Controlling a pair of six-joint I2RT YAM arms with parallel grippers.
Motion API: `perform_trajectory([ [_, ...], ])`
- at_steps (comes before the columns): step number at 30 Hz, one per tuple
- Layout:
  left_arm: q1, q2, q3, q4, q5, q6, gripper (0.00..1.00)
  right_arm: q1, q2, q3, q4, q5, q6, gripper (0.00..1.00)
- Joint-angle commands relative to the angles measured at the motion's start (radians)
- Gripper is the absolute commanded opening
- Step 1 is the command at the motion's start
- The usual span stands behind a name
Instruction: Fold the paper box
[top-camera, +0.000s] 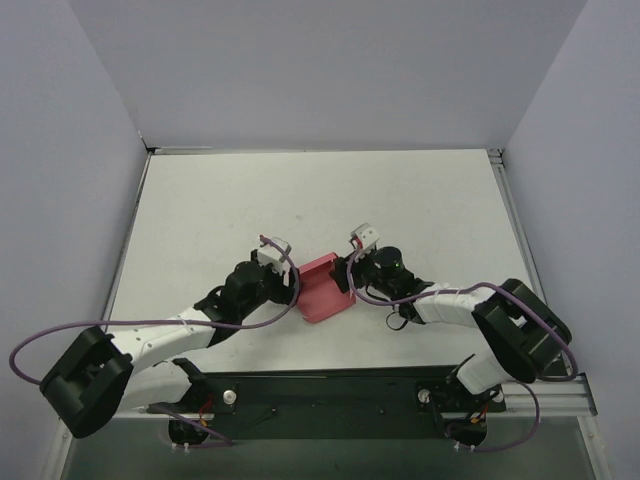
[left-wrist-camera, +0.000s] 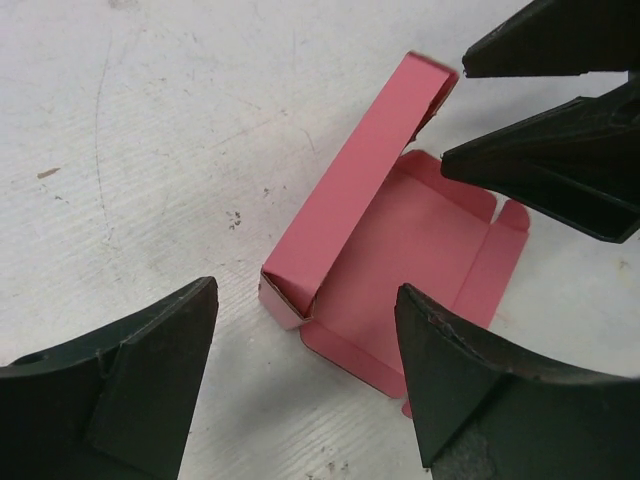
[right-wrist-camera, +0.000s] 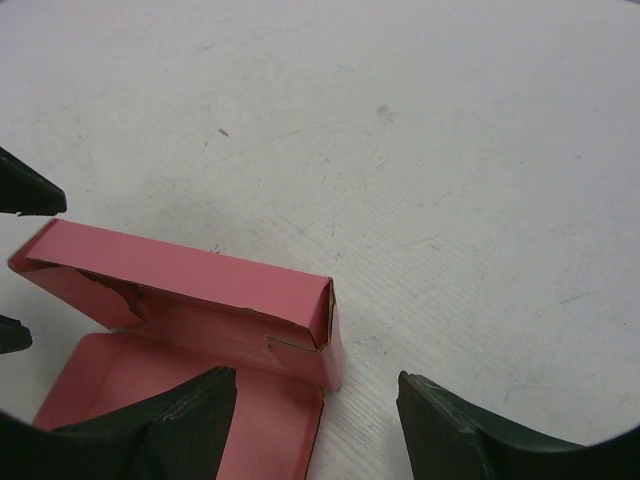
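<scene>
The paper box (top-camera: 325, 288) lies just below the middle of the top view, on the white worktop (top-camera: 300, 190), hemmed between the two grippers. It is partly formed: one long side stands up as a doubled wall with tucked ends, while the base panel and its small flaps lie flat on the surface. The left gripper (top-camera: 290, 283) sits at the box's left edge and the right gripper (top-camera: 348, 272) at its upper right corner, both low over the worktop. In the left wrist view the box (left-wrist-camera: 400, 250) runs diagonally through the middle of the frame; the left gripper (left-wrist-camera: 305, 298) has its jaws spread wide on either side of the near end of the raised wall, with a gap showing on each side. The right gripper (left-wrist-camera: 455, 112) enters from the upper right, its jaws parted around the wall's far end. In the right wrist view the box (right-wrist-camera: 180, 290) fills the lower left, and the right gripper (right-wrist-camera: 315, 380) has its jaws spread about the wall's end corner, pinching nothing. Beyond the box a broad stretch of scuffed worktop reaches to the far wall (top-camera: 320, 70) at the top of the frame. Side walls close in at left and right, and a metal rail (top-camera: 515, 230) lines the right edge.
</scene>
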Motion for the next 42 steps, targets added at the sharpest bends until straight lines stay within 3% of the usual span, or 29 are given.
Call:
perform_trajectory([
  [1,0.009,-0.147,0.015,-0.105,0.016,-0.090,0.82,-0.006,-0.153,-0.029,-0.062,0.009,0.110,0.67],
  [6,0.031,-0.194,0.050,-0.275,-0.027,-0.288,0.82,-0.007,-0.254,0.021,-0.211,0.070,0.200,0.68],
  [11,0.063,-0.186,0.081,-0.286,-0.012,-0.412,0.82,-0.007,-0.232,0.158,-0.389,0.121,0.292,0.64],
  [17,0.095,-0.171,0.073,-0.208,0.021,-0.457,0.82,-0.010,-0.130,0.230,-0.369,0.110,0.343,0.63],
  [24,0.141,-0.089,0.067,-0.065,0.155,-0.531,0.81,-0.010,-0.043,0.242,-0.284,0.006,0.443,0.64],
  [35,0.152,0.030,0.056,0.126,0.254,-0.618,0.81,-0.006,-0.078,0.144,-0.205,-0.092,0.497,0.64],
  [42,0.152,0.082,0.093,0.129,0.248,-0.592,0.81,0.003,-0.128,0.071,-0.185,-0.178,0.500,0.63],
])
